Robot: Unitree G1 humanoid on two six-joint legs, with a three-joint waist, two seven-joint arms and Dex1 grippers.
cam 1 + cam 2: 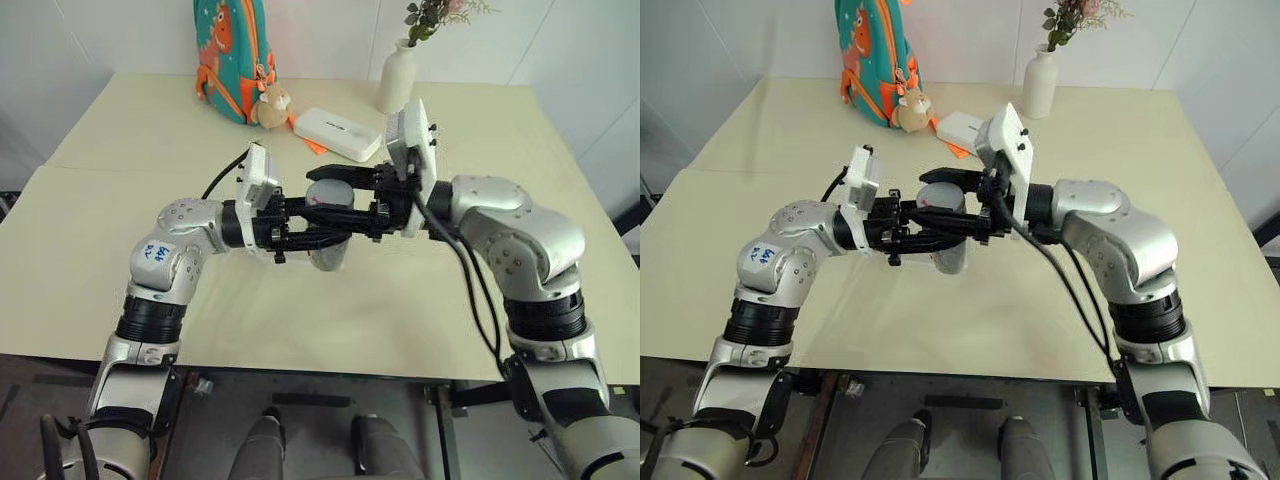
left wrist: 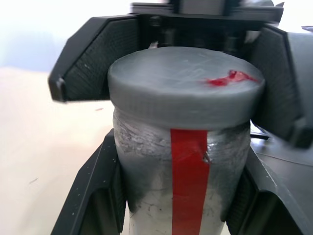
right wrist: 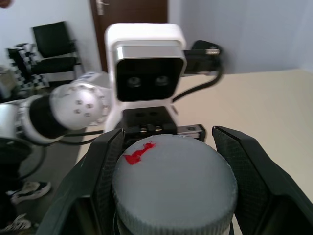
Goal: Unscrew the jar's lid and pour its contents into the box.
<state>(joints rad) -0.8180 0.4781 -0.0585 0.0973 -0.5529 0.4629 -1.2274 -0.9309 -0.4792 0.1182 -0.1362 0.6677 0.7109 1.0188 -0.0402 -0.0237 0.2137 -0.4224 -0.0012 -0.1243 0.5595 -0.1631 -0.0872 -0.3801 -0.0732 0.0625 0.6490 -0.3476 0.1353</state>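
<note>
While both arms bend inward above the near part of the cream worktop (image 1: 120, 300), their forearms run level toward each other and meet at the middle. The left tool (image 1: 318, 238) points to the robot's right and is clenched around the body of the jar (image 2: 183, 191), one black finger pressed on each side of the clear wall below the cap. A red strip runs down the jar's side. The right tool (image 1: 335, 190) points to the robot's left, slightly higher than the other, and its two fingers are closed on the grey lid (image 3: 173, 183), one at each side of the ribbed rim. A small red mark sits on the lid's flat top. The lid is still seated on the jar, which stands upright, held clear above the worktop between the two tools. Whether anything lies inside the jar cannot be told.

Farther back on the worktop lies a white oblong case (image 1: 337, 133), with an orange scrap just beside it. Behind that stand a teal backpack (image 1: 232, 55) with a small plush toy (image 1: 271, 105) hanging at its front, and a white vase (image 1: 397, 76) holding flowers.
</note>
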